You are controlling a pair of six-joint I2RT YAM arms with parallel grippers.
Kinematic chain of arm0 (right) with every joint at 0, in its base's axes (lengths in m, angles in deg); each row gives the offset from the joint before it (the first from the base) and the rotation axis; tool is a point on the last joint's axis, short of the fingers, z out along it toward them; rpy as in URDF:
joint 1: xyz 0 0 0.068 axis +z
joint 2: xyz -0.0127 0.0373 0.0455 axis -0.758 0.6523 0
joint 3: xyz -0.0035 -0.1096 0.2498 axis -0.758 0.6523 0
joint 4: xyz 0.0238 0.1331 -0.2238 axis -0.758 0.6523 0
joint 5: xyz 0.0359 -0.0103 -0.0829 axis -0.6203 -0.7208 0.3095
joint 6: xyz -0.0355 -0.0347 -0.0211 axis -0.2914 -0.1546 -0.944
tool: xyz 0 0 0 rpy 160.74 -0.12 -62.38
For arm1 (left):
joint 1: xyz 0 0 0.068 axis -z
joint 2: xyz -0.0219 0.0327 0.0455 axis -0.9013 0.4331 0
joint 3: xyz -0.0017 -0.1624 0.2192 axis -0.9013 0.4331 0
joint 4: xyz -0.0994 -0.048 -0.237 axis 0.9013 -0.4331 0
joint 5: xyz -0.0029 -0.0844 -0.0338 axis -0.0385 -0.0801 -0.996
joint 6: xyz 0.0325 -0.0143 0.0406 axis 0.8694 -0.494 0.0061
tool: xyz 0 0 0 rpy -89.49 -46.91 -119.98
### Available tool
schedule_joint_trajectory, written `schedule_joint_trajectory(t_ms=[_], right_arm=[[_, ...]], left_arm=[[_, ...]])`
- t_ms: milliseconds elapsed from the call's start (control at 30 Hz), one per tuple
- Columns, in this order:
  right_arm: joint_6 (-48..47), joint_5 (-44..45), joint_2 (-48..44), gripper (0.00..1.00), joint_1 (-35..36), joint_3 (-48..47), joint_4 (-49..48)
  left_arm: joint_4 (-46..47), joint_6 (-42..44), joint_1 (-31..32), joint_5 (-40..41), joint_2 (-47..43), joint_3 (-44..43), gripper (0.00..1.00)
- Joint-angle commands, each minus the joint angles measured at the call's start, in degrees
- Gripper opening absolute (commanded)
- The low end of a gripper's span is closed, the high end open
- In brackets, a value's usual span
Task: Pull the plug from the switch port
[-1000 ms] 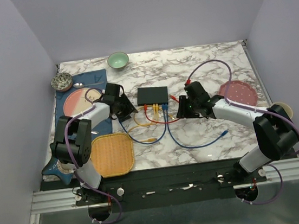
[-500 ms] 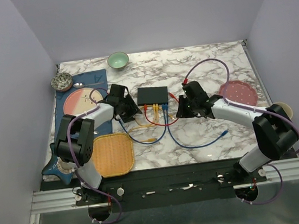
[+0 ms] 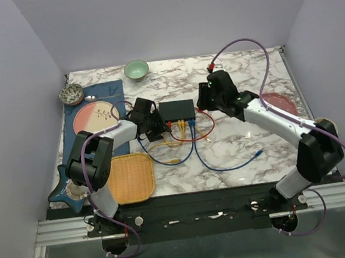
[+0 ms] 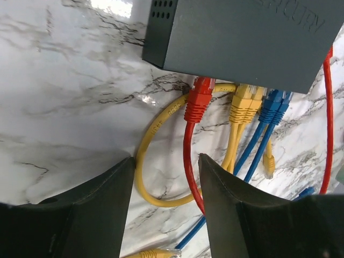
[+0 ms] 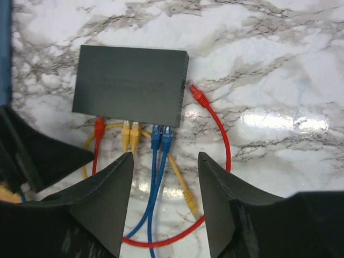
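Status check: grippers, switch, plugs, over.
Left gripper open, facing red plug. Right gripper open, over the switch. Five plugs seated, none pulled. Yellow cable loops close by.

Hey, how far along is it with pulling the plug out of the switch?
Done: nothing clear. Five plugs sit in the switch, and a loose red connector lies beside its end, origin unknown. In hand: the left gripper is open and faces the red plug at the row's end without touching it; the right gripper hovers open above. Left: grip a plug and pull.
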Motion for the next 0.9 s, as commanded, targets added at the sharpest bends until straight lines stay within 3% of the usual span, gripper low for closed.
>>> schedule_joint_trajectory(t_ms=[0,133,300,400,867], right_arm=[[-1.4,5.4,9.7,0.61,-0.4,-5.4,5.9],[-1.4,5.0,16.2,0.61,-1.4,-9.4,7.0],[-3.7,5.6,20.2,0.38,-1.4,-13.1,10.9],[-3.6,3.4,18.7,0.32,-1.4,-9.7,11.1],[-1.6,-8.5,3.9,0.29,3.8,14.0,8.3]], left_arm=[[-1.8,-0.2,1.0,-1.0,1.4,2.6,0.63],[-1.9,-0.2,1.0,-0.5,0.4,3.3,0.63],[-1.6,-0.3,1.0,-0.6,0.2,3.5,0.63],[-1.7,-0.4,1.0,-0.5,0.1,3.3,0.63],[-2.2,-0.8,0.2,-0.3,0.4,1.0,0.63]])
